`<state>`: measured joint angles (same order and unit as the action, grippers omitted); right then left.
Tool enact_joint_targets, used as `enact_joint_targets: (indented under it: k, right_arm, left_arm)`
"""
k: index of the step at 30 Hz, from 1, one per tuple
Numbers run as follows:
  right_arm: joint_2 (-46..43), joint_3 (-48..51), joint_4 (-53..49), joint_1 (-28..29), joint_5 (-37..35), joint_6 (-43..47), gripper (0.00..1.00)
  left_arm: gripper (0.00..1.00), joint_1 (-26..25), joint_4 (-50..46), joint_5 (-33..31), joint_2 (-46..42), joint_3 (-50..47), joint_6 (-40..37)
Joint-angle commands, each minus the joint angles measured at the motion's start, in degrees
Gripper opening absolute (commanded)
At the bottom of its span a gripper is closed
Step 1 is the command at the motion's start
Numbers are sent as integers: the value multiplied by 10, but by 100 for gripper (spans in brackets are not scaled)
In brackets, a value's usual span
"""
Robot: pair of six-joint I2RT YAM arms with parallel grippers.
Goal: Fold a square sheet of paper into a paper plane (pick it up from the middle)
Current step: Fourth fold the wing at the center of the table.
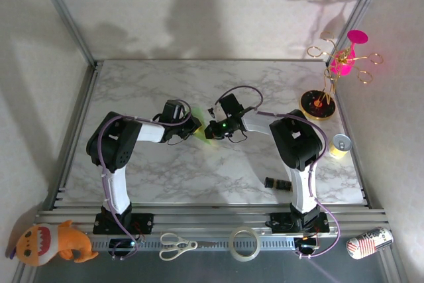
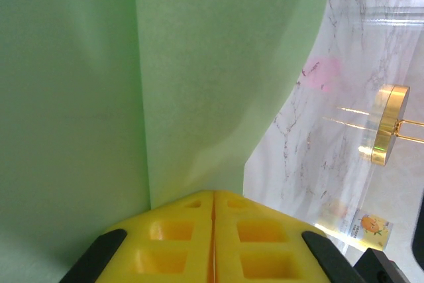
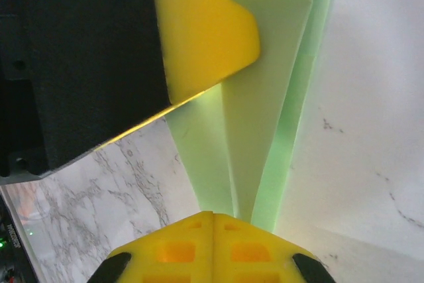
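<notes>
Now: left jaws pressed shut, yellow pads (image 2: 172,236) meeting, green paper (image 2: 218,77) pinched at their tips; the sheet fans away with one straight crease. Right jaws likewise shut, clamped on the paper's narrow folded end, layered creases showing. The left arm's yellow finger (image 3: 199,38) lies against the same paper just beyond. From above, both wrists meet over the middle of the marble surface (image 1: 199,177), paper between them. Gold-based stand (image 1: 318,104) at far right.

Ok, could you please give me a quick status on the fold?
Left gripper shut on paper. Right gripper shut on it too, creases showing. Both meet at centre. Can off right, apart.
</notes>
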<state>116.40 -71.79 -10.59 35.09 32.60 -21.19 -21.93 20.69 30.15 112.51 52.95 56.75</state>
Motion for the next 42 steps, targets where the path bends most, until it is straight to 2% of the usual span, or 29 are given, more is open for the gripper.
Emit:
enact_joint_targets:
  k: [1,24,33,42]
  right_arm:
    - [-6,9,-20,2,2,6,4]
    - [17,11,-33,2,-20,10,4]
    - [-25,13,-33,3,-8,6,4]
    - [-7,29,-32,6,-17,3,5]
  left_arm:
    - [9,0,-105,-66,44,-16,-22]
    - [9,0,-108,-69,49,-17,-20]
    - [9,0,-109,-69,49,-18,-21]
    - [8,0,-110,-69,50,-17,-20]
